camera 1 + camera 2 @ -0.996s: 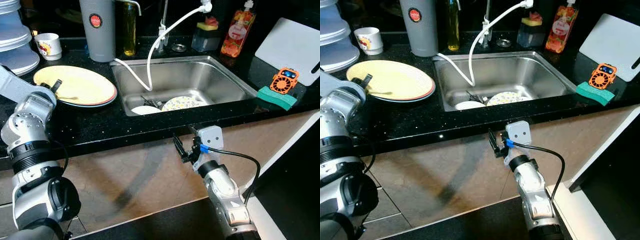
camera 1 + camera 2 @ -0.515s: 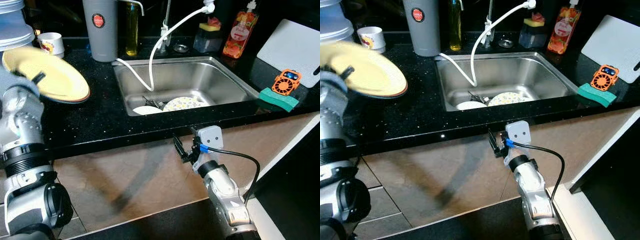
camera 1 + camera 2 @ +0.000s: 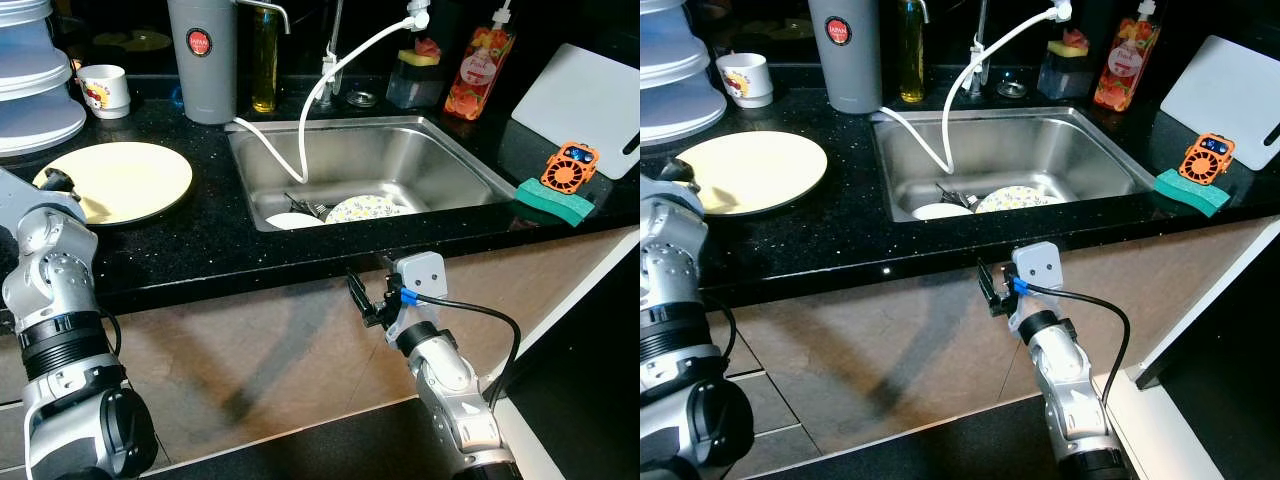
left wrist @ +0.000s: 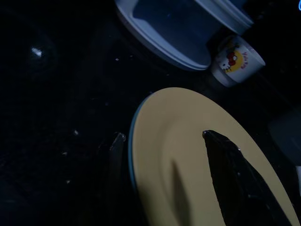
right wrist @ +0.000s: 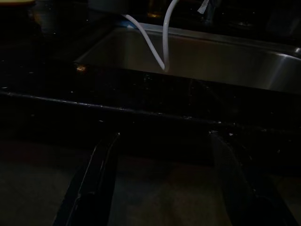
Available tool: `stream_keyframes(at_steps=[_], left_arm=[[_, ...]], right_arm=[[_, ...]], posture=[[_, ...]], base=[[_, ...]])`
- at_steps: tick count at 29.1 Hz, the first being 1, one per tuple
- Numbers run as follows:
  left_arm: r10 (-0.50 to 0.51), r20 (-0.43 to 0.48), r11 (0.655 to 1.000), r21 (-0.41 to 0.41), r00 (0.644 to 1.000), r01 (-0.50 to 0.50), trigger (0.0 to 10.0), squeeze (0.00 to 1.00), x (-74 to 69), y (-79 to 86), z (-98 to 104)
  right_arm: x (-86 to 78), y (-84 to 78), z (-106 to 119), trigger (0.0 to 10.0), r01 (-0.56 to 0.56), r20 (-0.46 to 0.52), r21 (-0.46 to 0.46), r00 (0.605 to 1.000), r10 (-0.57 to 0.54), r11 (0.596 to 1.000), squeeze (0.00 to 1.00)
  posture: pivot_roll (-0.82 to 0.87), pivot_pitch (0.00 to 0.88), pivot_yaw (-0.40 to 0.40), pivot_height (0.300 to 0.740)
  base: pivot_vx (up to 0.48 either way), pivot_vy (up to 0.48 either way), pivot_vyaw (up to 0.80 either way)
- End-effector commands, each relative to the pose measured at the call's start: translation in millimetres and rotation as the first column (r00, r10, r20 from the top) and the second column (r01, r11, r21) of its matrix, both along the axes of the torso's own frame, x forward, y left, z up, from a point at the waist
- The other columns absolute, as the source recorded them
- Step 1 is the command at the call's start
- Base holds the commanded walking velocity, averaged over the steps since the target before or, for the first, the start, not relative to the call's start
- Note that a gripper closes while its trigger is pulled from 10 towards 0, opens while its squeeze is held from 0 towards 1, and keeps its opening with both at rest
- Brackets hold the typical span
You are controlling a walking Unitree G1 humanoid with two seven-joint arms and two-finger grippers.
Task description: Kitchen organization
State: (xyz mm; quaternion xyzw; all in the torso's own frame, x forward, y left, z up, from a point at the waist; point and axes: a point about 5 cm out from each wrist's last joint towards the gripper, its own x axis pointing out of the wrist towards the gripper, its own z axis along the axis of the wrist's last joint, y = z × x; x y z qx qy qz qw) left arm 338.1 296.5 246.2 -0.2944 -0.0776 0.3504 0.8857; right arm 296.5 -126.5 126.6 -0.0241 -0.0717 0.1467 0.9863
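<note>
1. Black speckled countertop [image 3: 200, 250] runs along the wall with a steel sink [image 3: 470, 160] set in its middle; the job's thing, a yellow plate [image 3: 125, 180], lies on the counter's left part, between the sink and the counter's left end.

2. At the plate's near-left rim sits the left gripper [image 4: 164, 183]. In the left wrist view its two black fingers [image 4: 235, 179] straddle the rim, one over the yellow face and one beside the edge, wide apart, so I judge it has let go of the plate.

3. Just behind the plate, at the counter's back-left corner, stands a stack of pale blue dishes [image 3: 35, 90], with a small printed mug [image 3: 100, 90] beside it and a tall grey flask [image 3: 200, 55] nearer the sink.

4. Inside the sink lie a patterned plate [image 3: 365, 207] and a white dish [image 3: 290, 220], with a white hose [image 3: 300, 130] drooping into the basin.

5. Below the counter's front edge the right gripper [image 5: 162, 183] hangs idle, fingers spread apart.

6. Step in hand, as I read it: placing the yellow plate on the counter's left part. Next would be to draw away cleanly, so the plate does not drag toward the front edge.
</note>
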Motion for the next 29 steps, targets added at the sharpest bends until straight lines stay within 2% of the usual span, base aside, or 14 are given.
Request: stream_keyframes(at_steps=[1, 7, 8, 13, 17, 20, 26, 29], left_arm=[[-0.001, -0.029, 0.999, -0.034, 1.000, 0.000, 10.0, 0.00, 1.3, -0.8, -7], [-0.034, -0.054, 0.995, -0.092, 0.998, 0.029, 10.0, 0.00, 5.6, 0.5, -13], [-0.062, -0.082, 0.994, -0.096, 0.995, 0.054, 10.0, 0.00, 8.5, -1.0, -17], [-0.133, -0.053, 0.987, -0.096, 0.990, 0.127, 10.0, 0.00, 16.2, -5.3, -13], [-0.045, -0.034, 0.998, 0.037, 0.998, 0.046, 10.0, 0.00, 10.3, 2.8, 1], [-0.042, -0.023, 0.998, 0.054, 0.999, 0.044, 10.0, 0.00, 9.6, 2.0, 4], [-0.043, -0.008, 0.998, 0.048, 0.999, 0.043, 10.0, 0.00, 9.7, 3.0, 6], [-0.080, -0.012, 0.997, -0.023, 0.997, 0.080, 10.0, 0.00, 13.4, 1.5, 0]], right_arm=[[-0.2, -1.7, 2, 10.0, 0.000, 0.002, -0.001, 1.000, 0.000, 1.000, 0.00], [-0.1, -3.0, 3, 10.0, 0.003, 0.002, -0.003, 1.000, -0.003, 1.000, 0.00], [0.1, -3.2, 3, 10.0, 0.003, 0.002, -0.003, 1.000, -0.003, 1.000, 0.00], [0.5, -2.7, 4, 10.0, 0.001, 0.005, -0.005, 1.000, -0.001, 1.000, 0.00], [0.7, -3.4, 4, 10.0, 0.005, 0.007, -0.004, 1.000, -0.004, 1.000, 0.00], [0.5, -3.7, 3, 10.0, 0.004, 0.006, -0.005, 1.000, -0.004, 1.000, 0.00], [1.1, -3.0, 4, 10.0, -0.002, 0.006, -0.007, 1.000, 0.002, 1.000, 0.00], [1.5, -3.6, 4, 10.0, -0.001, 0.008, -0.009, 1.000, 0.002, 1.000, 0.00]], posture=[[-0.04, 0.000, -0.057, 0.740], [-0.05, 0.000, -0.058, 0.740], [-0.05, 0.000, -0.059, 0.740], [-0.05, 0.000, -0.059, 0.740], [-0.05, 0.000, -0.053, 0.740], [-0.05, 0.000, -0.057, 0.740], [-0.05, 0.000, -0.058, 0.740], [-0.05, 0.000, -0.058, 0.740]], base=[[0.000, 0.000, 0.00], [0.000, 0.000, 0.00], [0.000, 0.000, 0.00], [0.000, 0.000, 0.00], [0.000, 0.000, 0.00], [0.000, 0.000, 0.00], [0.000, 0.000, 0.00], [0.000, 0.000, 0.00]])
